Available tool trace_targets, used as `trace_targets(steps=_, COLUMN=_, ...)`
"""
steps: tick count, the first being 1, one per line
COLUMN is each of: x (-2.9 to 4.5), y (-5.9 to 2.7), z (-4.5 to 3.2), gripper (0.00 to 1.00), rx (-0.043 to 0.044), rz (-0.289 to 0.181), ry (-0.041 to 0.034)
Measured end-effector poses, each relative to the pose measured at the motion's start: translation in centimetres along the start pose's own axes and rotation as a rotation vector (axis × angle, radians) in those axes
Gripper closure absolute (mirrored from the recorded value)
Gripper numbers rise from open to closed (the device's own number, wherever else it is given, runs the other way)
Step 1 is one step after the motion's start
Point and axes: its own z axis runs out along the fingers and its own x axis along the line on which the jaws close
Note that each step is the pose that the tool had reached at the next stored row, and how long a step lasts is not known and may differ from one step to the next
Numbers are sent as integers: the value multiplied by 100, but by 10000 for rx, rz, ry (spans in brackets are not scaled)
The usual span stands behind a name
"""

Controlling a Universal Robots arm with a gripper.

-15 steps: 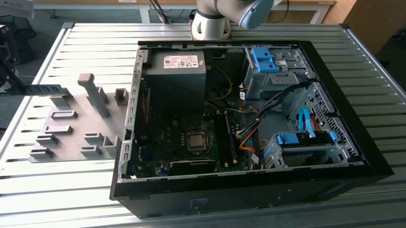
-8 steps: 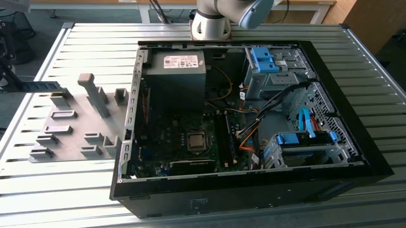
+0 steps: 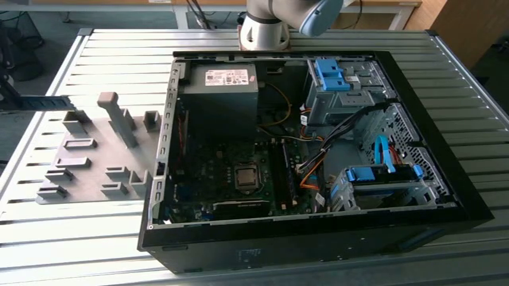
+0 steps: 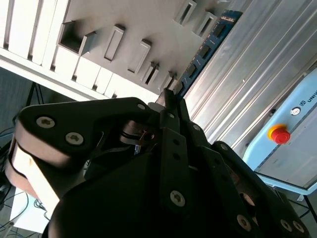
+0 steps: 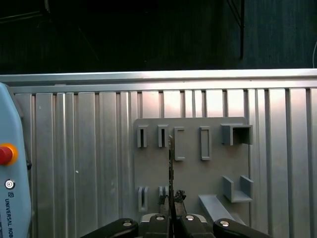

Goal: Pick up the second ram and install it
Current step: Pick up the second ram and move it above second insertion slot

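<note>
- Exterior view's left edge: the second ram [image 3: 49, 102], a thin blue stick, hangs over the left rim of the slatted metal worktop [image 3: 111, 238], near the far-left end of the grey fixture plate [image 3: 87, 164].
- Both wrist views show the gripper [image 5: 171, 199] with its jaws clamped on one end of the stick. The rest of the board projects past the fingertips.
- In the first wrist view the ram appears edge-on, a thin dark line over the plate's rows of slotted holders [image 5: 142, 137]. In the second wrist view its blue face and black chips are visible.
- An open black computer case [image 3: 318, 247] lies on the worktop at the exterior view's right, well apart from the ram, with its motherboard [image 3: 223, 173] exposed.
- A red stop button [image 5: 4, 154] sits on a pale blue pendant [image 5: 15, 124], seen in both wrist views.
</note>
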Motion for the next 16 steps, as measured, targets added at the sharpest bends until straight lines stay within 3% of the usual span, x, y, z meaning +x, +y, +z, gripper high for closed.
trace_targets(steps=6, x=-1, y=0, z=-87, gripper=86, rx=0, rz=-1, ry=0)
trace_targets(steps=8, x=-2, y=1, z=-182, gripper=86, rx=0, rz=0, ry=0)
trace_targets(steps=12, x=-2, y=1, z=-236, gripper=86, rx=1, rz=0, ry=-1)
trace_targets(steps=16, x=-3, y=1, z=-244, gripper=86, rx=0, rz=0, ry=0)
